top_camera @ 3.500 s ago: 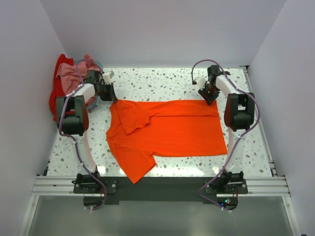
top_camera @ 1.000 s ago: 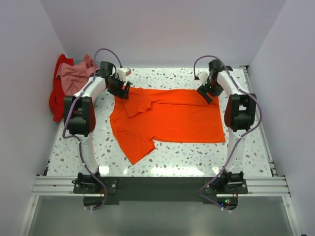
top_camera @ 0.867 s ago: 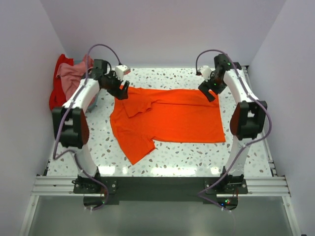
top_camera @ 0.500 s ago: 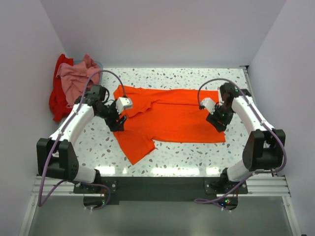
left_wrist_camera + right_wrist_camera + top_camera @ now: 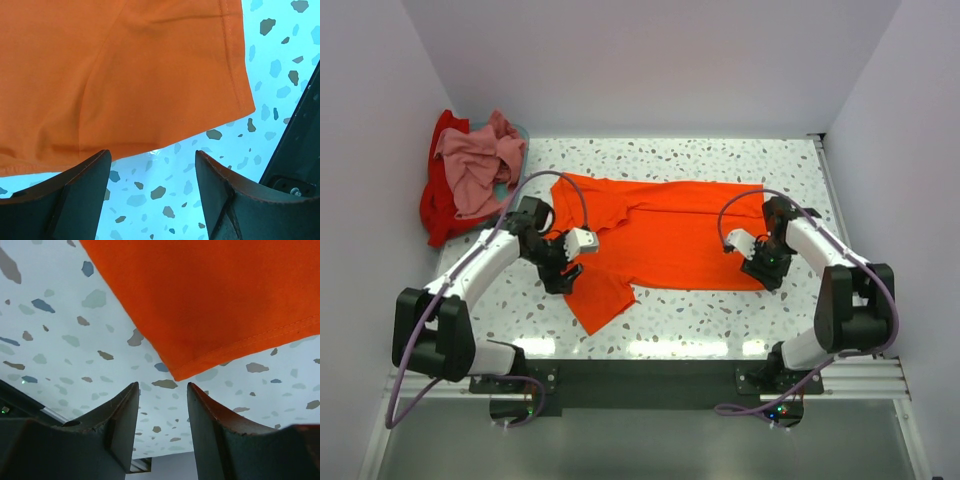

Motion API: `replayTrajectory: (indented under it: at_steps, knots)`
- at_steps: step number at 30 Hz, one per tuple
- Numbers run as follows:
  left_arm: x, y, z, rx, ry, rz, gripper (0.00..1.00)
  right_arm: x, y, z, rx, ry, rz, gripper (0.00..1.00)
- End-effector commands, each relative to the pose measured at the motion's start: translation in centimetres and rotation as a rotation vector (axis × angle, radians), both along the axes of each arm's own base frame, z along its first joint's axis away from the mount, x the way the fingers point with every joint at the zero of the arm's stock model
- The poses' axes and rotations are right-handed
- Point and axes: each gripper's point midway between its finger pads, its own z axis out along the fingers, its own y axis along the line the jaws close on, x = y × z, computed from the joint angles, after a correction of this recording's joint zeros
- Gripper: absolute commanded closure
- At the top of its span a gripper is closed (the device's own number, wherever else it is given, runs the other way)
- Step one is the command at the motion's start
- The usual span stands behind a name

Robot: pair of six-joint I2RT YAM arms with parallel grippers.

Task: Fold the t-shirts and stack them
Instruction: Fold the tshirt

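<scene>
The orange t-shirt [image 5: 670, 235] lies spread flat across the table, collar end to the left, one sleeve folded onto its chest. My left gripper [image 5: 561, 278] hangs open over the near-left sleeve. In the left wrist view that sleeve's hem [image 5: 125, 75] lies just beyond the left gripper [image 5: 152, 154], with only bare table between its fingers. My right gripper [image 5: 766, 273] is open at the shirt's near-right corner. In the right wrist view this corner [image 5: 215, 295] ends just ahead of the right gripper [image 5: 162, 386], and nothing is held. The pink t-shirt [image 5: 475, 165] lies crumpled on the red t-shirt [image 5: 438, 205].
The pink and red pile sits at the far-left corner against the left wall. The speckled table [image 5: 670, 325] shows as a bare strip between the shirt and the arm bases. Walls close in the left, back and right sides.
Both arms have swung from the shirt's far corners down to its near side. The right jaws have widened. The orange shirt has shifted toward the back.
</scene>
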Motion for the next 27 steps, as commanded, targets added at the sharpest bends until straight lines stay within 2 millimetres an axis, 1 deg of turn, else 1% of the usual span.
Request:
replayTrajectory:
  at_steps: [1,4,5,7,9,10,12,13,14,15,16,17,18,19,21,23,25,27]
  knots:
    - [1.0,-0.5,0.0,-0.006,-0.040,-0.003,0.27,1.3,-0.2,-1.0,-0.010,-0.027,0.019,0.54]
    - [1.3,-0.6,0.0,-0.006,-0.046,-0.003,0.28,1.2,-0.1,-1.6,-0.007,-0.019,0.022,0.55]
    - [1.3,-0.6,-0.1,-0.004,-0.041,0.002,0.28,0.9,-0.1,-2.1,-0.011,-0.006,0.030,0.57]
    - [1.1,-0.8,-0.3,-0.004,-0.035,-0.008,0.28,0.8,-0.2,-2.8,-0.016,-0.006,0.033,0.57]
    - [0.6,-1.2,-0.7,0.004,-0.023,-0.026,0.27,0.5,-0.5,-4.1,-0.037,-0.005,0.040,0.58]
    - [0.2,-1.2,-1.2,0.016,-0.019,-0.032,0.27,0.6,-0.6,-4.5,-0.045,-0.009,0.041,0.58]
    - [-0.4,-1.8,-1.6,0.032,-0.033,-0.055,0.26,0.7,-0.7,-5.3,-0.054,-0.009,0.029,0.59]
    - [-0.1,-2.1,-1.8,0.038,-0.062,-0.061,0.26,0.8,-0.8,-5.5,-0.058,-0.010,0.027,0.60]
    - [-0.3,-1.6,-2.6,0.078,-0.069,-0.048,0.25,0.9,-0.8,-5.5,-0.058,-0.016,0.026,0.65]
    - [0.1,-2.1,-2.5,0.085,-0.116,-0.059,0.25,0.9,-0.8,-5.8,-0.057,-0.024,0.024,0.67]
    - [0.1,-1.6,-3.0,0.125,-0.129,-0.049,0.25,1.0,-0.8,-5.8,-0.057,-0.030,0.024,0.71]
    - [0.2,-1.8,-3.0,0.132,-0.142,-0.050,0.26,0.9,-1.0,-5.8,-0.071,-0.031,0.025,0.79]
    - [0.5,-1.9,-3.0,0.134,-0.160,-0.048,0.26,0.9,-1.1,-5.7,-0.076,-0.029,0.026,0.83]
    - [0.5,-1.7,-3.1,0.147,-0.166,-0.046,0.26,0.9,-1.2,-5.7,-0.079,-0.031,0.026,0.89]
    - [0.4,-2.0,-3.3,0.158,-0.173,-0.053,0.27,1.1,-1.2,-5.5,-0.083,-0.037,0.027,0.96]
    - [0.7,-2.1,-3.5,0.179,-0.201,-0.053,0.28,1.3,-1.2,-5.2,-0.081,-0.042,0.025,1.00]
    - [1.2,-2.0,-3.7,0.201,-0.235,-0.040,0.30,1.2,-1.1,-5.0,-0.076,-0.036,0.026,1.00]
    - [1.3,-2.1,-3.9,0.205,-0.241,-0.043,0.32,1.3,-1.0,-4.7,-0.071,-0.038,0.027,1.00]
